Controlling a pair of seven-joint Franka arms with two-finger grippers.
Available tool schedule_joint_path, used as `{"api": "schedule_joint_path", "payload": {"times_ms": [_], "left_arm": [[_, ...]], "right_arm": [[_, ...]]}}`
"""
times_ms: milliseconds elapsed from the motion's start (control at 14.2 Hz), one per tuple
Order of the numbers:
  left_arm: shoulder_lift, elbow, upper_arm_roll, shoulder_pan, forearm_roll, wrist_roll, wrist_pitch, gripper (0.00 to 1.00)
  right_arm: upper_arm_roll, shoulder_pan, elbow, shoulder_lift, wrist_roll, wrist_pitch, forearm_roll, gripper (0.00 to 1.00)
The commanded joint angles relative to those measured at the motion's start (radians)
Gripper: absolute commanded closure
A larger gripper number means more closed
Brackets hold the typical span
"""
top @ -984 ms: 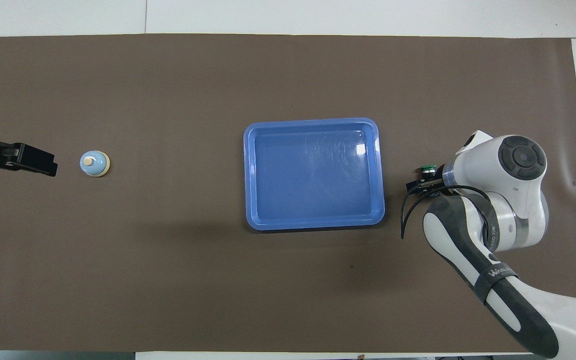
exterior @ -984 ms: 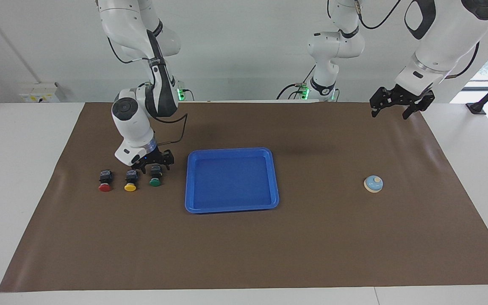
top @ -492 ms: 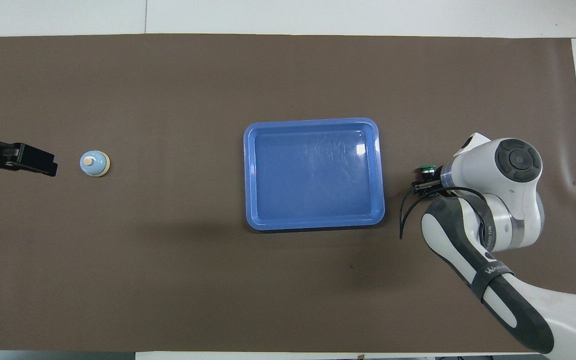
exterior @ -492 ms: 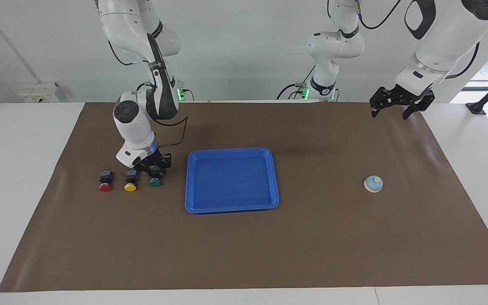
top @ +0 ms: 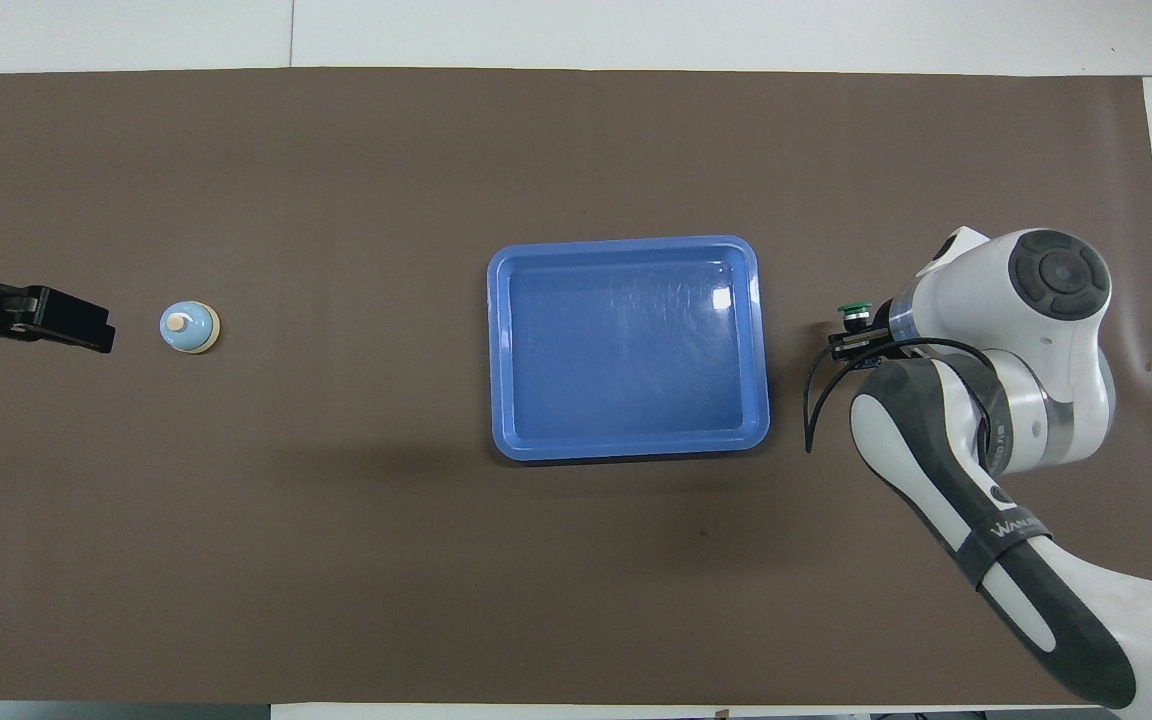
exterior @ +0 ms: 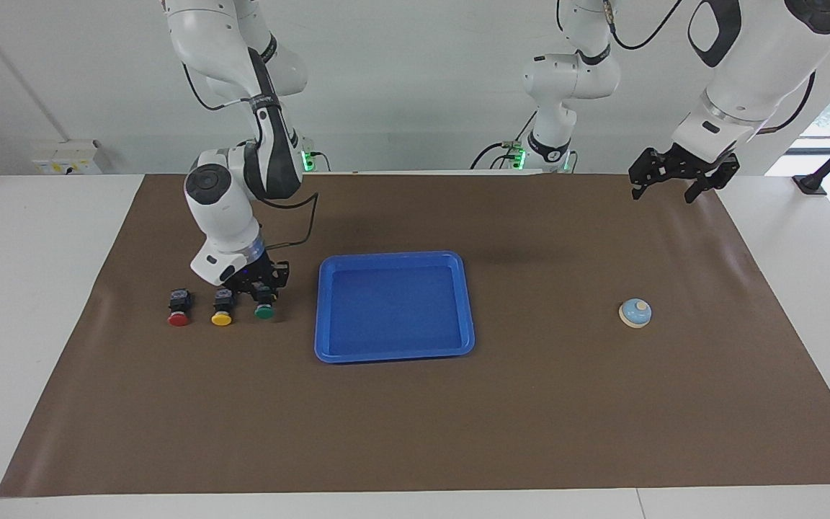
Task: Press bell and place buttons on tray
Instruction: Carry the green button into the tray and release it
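Brown mat (exterior: 530,404), then empty tray (exterior: 395,258). My right gripper (exterior: 262,287), apart a second ago, has just clamped the green button (exterior: 264,311) beside the tray; lifting comes next. The button lies sideways, long axis and cap pointing away from me. My left gripper (exterior: 676,176) waits open; bell (exterior: 635,313) untouched.

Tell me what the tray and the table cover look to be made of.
The tray: likely moulded plastic, glossy; its floor shows bright glints and its corners are smoothly rounded. The table cover: a thin matte brown sheet, perhaps paper or vinyl; it lies flat with faint creases and little shine. Which of the two, the look leaves open.
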Motion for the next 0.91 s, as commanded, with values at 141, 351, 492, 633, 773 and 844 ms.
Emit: {"api": "schedule_joint_path", "payload": {"times_ms": [141, 351, 492, 633, 773, 844], "left_arm": [[0.0, 0.002, -0.001, 0.001, 0.021, 0.003, -0.011, 0.0], [0.0, 0.002, -0.001, 0.001, 0.021, 0.003, -0.011, 0.0], [0.0, 0.002, -0.001, 0.001, 0.021, 0.003, -0.011, 0.0], [0.0, 0.002, 0.001, 0.001, 0.021, 0.003, -0.011, 0.0], [0.0, 0.002, -0.001, 0.001, 0.021, 0.003, -0.011, 0.0], [0.0, 0.002, -0.001, 0.001, 0.021, 0.003, -0.013, 0.0]], "right_arm": [[0.122, 0.038, 0.275, 0.094, 0.278, -0.159, -0.016, 1.0], [0.22, 0.104, 0.445, 0.2, 0.537, -0.231, -0.067, 1.0], [0.277, 0.173, 0.522, 0.287, 0.726, -0.251, -0.172, 1.0], [0.282, 0.207, 0.521, 0.344, 0.843, -0.187, -0.181, 1.0], [0.285, 0.227, 0.504, 0.379, 0.865, -0.106, -0.174, 1.0], [0.285, 0.231, 0.492, 0.386, 0.867, -0.068, -0.173, 1.0]]}}
